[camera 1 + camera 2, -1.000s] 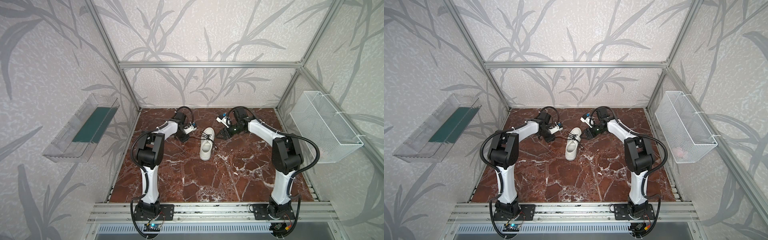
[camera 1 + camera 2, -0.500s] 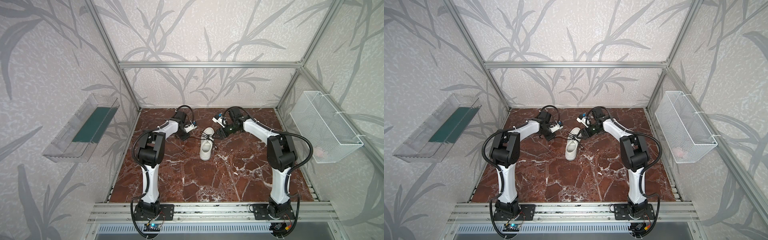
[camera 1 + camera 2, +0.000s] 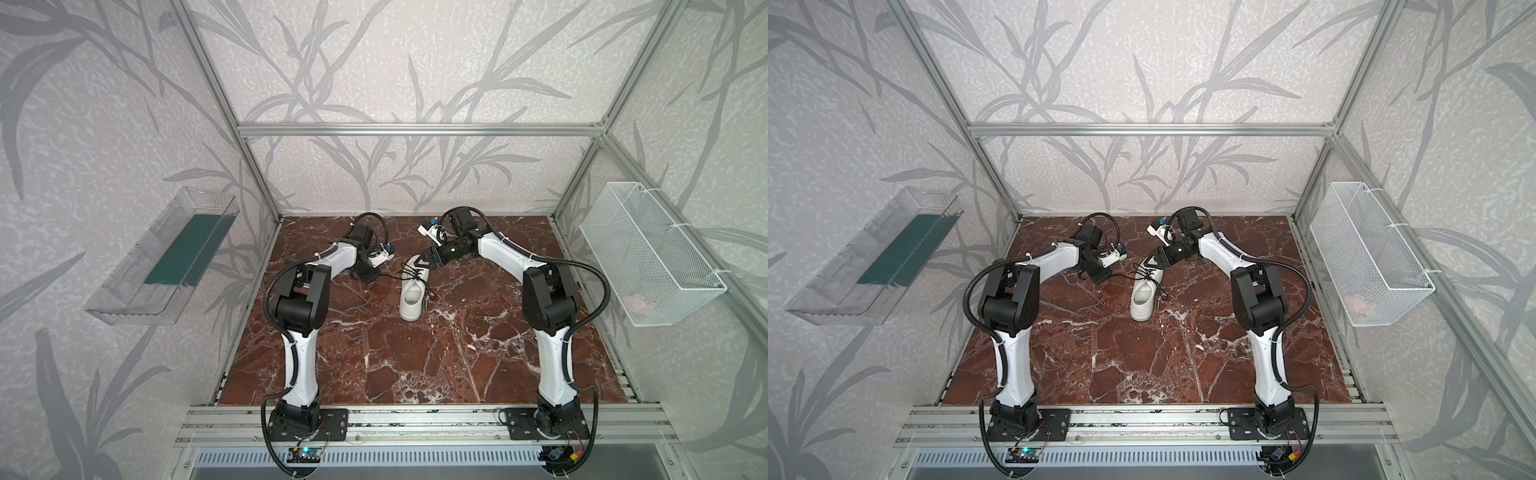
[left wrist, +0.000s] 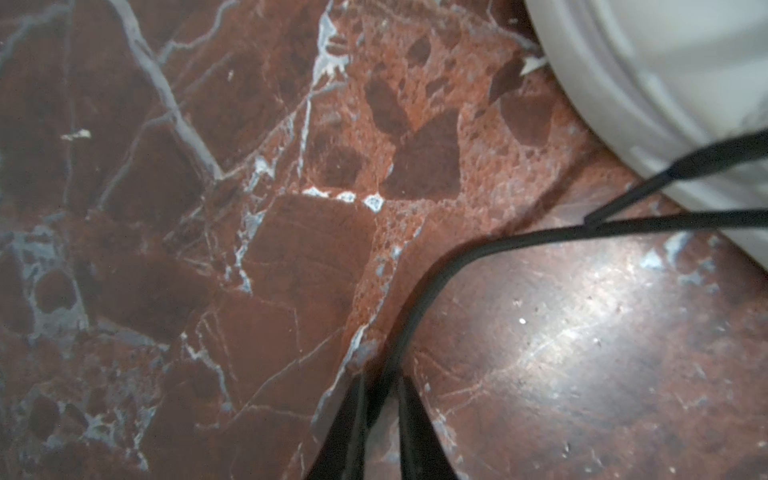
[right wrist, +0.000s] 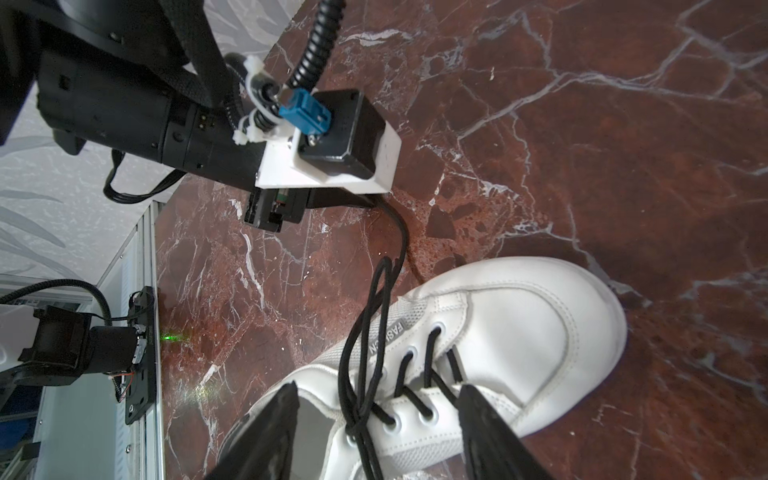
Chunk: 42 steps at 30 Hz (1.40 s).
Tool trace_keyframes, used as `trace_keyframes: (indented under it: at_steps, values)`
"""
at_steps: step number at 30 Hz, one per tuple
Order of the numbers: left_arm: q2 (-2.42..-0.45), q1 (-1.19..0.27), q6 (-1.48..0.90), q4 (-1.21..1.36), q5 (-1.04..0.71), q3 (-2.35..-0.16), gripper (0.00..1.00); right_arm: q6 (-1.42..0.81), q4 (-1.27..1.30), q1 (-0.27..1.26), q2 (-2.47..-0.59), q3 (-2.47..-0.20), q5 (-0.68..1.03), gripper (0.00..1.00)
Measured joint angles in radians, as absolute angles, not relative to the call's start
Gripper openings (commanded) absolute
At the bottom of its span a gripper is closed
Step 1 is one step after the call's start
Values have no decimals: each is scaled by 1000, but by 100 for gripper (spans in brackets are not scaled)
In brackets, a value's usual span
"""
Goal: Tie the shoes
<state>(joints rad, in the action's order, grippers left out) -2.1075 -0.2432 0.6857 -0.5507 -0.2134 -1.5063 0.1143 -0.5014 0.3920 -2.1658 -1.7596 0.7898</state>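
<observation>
- Your shoe (image 3: 412, 291) sits on the worktop (image 3: 415, 365), back of centre, between the two arms. Its toe points to the rear wall and its heel to the front rail.
- Your left fingers (image 4: 353, 424) are together, pinched on a black lace (image 4: 436, 270), low at the worktop, near the shoe's left side.
- From that pinch the lace curves across the marble and up to the eyelets.
- Your right fingers (image 5: 266, 436) stand apart, one either side of the laced front, over the toe end.
- Whether they touch the shoe, I can't tell.
</observation>
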Motion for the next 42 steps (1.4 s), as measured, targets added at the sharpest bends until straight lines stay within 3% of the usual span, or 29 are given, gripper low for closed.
trace_keyframes:
  at_steps: [12, 22, 33, 42]
  values:
    - [-2112, -241, 696, -622, -238, -1546, 0, 66, -480, 413, -2247, -1862, 852, 56]
    - [-2202, -226, 651, -692, -268, -1758, 0, -65, -458, 420, -2419, -1967, 963, 54]
    - [-2273, -225, 609, -741, -273, -1821, 0, -134, -387, 444, -2415, -1897, 1115, 53]
    - [-2313, -226, 532, -744, -432, -1977, 0, -115, -386, 446, -2283, -1775, 1165, 55]
